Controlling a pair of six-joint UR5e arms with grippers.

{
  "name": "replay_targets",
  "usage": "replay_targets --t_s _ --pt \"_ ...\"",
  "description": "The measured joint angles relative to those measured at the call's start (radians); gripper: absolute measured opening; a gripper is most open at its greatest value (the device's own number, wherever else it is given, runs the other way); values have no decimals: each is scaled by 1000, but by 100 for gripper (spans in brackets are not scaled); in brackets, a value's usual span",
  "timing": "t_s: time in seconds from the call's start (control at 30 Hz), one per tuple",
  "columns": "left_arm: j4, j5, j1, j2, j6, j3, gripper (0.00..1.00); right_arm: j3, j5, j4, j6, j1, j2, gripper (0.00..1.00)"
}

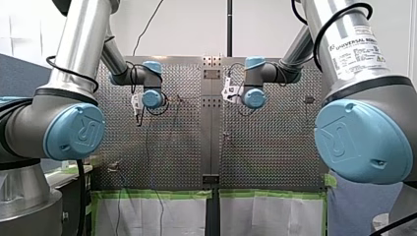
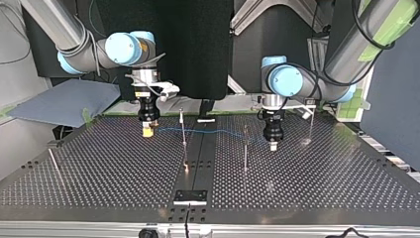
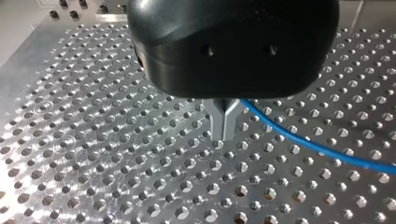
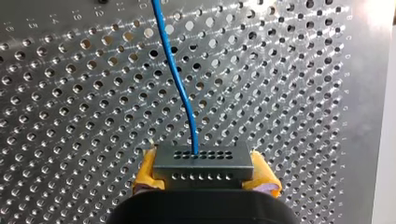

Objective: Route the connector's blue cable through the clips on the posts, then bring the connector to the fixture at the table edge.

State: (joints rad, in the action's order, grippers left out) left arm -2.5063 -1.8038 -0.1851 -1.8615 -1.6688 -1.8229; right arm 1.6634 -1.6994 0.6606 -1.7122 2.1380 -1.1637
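1. Right end effector (image 2: 147,131) is closed on the connector (image 4: 203,162), which is clamped between yellow pads (image 4: 148,173) above the table (image 2: 99,171), toward the edge nearest the arms.
2. Left end effector (image 3: 225,125) is closed; the blue cable (image 3: 299,138) emerges at its metal fingers and appears to be pinched there.
3. For clean routing, the cable should be held lightly taut and level between both end effectors and lowered squarely onto each clip. The clips are too small to be made out.
4. Twist at the connector should be avoided.
5. Counted: two end effectors, one connector, one cable, one post (image 2: 183,130) and a second post (image 2: 244,148) between them, and one fixture (image 2: 190,197) at the opposite table edge.
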Motion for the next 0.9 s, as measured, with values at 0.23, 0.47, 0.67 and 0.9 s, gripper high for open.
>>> replay_targets --t_s 0.23,0.47,0.67,0.9 --pt "-4 -17 -1 0 20 0 0 0 10 -4 0 0 2 0" --pt "-16 -7 2 0 5 -1 52 0 17 -8 0 0 3 0" --pt "-24 15 2 0 -2 -1 100 0 19 -9 0 4 3 0" --pt "-72 -23 -1 1 -10 -1 100 0 20 -12 0 5 3 0"
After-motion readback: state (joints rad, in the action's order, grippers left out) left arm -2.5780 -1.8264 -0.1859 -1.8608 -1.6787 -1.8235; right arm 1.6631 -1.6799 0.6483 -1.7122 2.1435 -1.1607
